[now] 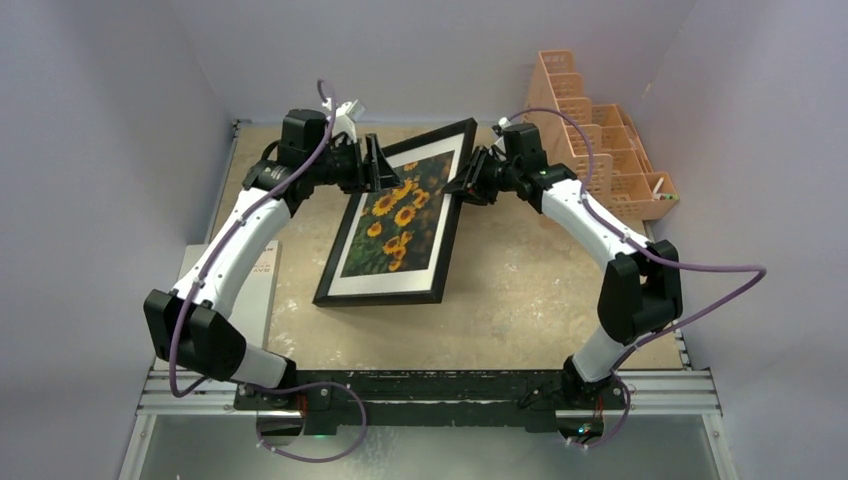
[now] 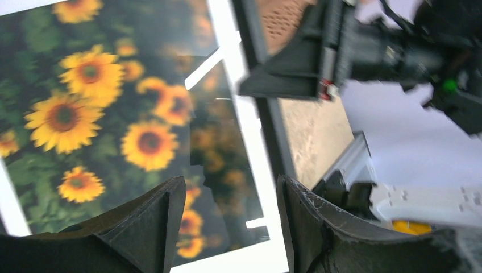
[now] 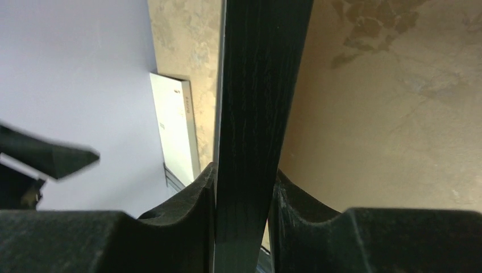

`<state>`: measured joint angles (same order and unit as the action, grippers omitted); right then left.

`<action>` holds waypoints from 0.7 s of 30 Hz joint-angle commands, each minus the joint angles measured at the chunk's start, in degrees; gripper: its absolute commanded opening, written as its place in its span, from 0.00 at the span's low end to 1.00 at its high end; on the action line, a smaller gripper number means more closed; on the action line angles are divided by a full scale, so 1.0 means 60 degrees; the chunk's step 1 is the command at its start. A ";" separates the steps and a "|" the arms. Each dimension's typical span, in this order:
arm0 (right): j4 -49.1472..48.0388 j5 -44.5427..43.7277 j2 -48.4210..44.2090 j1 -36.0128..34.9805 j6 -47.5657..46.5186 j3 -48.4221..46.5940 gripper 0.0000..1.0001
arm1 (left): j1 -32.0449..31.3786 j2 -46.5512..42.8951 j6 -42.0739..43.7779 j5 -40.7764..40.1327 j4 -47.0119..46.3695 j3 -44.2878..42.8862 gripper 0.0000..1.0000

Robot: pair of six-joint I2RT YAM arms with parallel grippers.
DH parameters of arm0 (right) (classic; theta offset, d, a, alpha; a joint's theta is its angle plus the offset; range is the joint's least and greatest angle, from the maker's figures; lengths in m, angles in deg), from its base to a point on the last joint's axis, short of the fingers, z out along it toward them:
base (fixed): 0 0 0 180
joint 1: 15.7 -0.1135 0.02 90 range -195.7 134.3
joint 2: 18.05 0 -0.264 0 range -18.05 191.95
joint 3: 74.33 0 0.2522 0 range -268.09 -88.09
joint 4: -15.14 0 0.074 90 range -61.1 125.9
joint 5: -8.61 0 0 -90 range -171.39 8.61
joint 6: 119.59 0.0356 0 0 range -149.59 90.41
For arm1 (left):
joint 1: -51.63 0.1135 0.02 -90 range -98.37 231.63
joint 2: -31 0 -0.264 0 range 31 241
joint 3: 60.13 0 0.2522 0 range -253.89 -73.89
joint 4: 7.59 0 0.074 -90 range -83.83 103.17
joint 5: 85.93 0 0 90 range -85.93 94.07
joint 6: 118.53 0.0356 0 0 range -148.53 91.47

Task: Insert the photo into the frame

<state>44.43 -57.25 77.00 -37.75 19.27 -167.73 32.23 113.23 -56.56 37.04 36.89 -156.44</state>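
Photo: inside the frame, directly beneath the left claw.
Left claw: spread, holding nothing, over the frame's far-left part.
Right claw: pinching the frame's right rail.

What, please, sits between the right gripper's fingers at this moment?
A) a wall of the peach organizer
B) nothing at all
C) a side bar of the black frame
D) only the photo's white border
C, since the right wrist view shows the right gripper with a black bar of the frame running between its fingers, both of them against it.
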 commanded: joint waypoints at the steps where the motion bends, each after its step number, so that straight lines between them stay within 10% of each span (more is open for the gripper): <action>1: -0.1645 0.1167 -0.0604 0.0228 -0.2163 0.0688 0.17 | 0.1137 0.0372 -0.0729 -0.1510 0.0695 0.0646 0.62; 10: -0.2108 0.1365 -0.0329 0.0490 -0.3089 0.1959 0.19 | 0.2185 0.0695 -0.0634 -0.3671 0.0914 0.2191 0.62; 21: -0.2795 0.0631 0.0248 0.0521 -0.3431 0.2903 0.47 | 0.2442 0.2432 -0.0466 -0.4086 0.0328 0.0886 0.64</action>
<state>35.29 -52.51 79.16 -34.64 2.23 -151.27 46.46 123.86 -60.43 13.15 42.38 -144.31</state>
